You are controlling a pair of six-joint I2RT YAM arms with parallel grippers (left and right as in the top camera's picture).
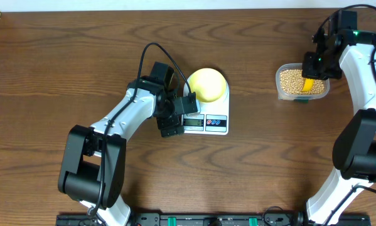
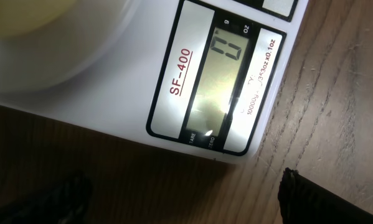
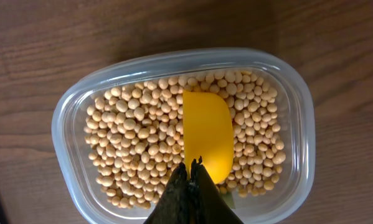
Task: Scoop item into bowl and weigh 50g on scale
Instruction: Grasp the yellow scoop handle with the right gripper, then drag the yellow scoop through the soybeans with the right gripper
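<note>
My right gripper [image 3: 193, 167] has its jaws pressed together over the near end of the scoop [image 3: 208, 134], which lies just ahead on the beans [image 3: 130, 143] in the tub [image 3: 65, 124]; I can't tell if it is pinched. My left gripper [image 2: 186, 202] hangs spread wide, the scale [image 2: 111, 87] just ahead reading zero, the bowl [image 2: 37, 25] sitting on its far end

A robotics lab bench: two white-and-black jointed robot arms [image 1: 122, 119] stand at a dark wood-grain counter [image 1: 62, 56], a black cable [image 1: 151, 47] loops off one, and a black mounting rail with green connectors [image 1: 206, 220] lines its front edge.
</note>
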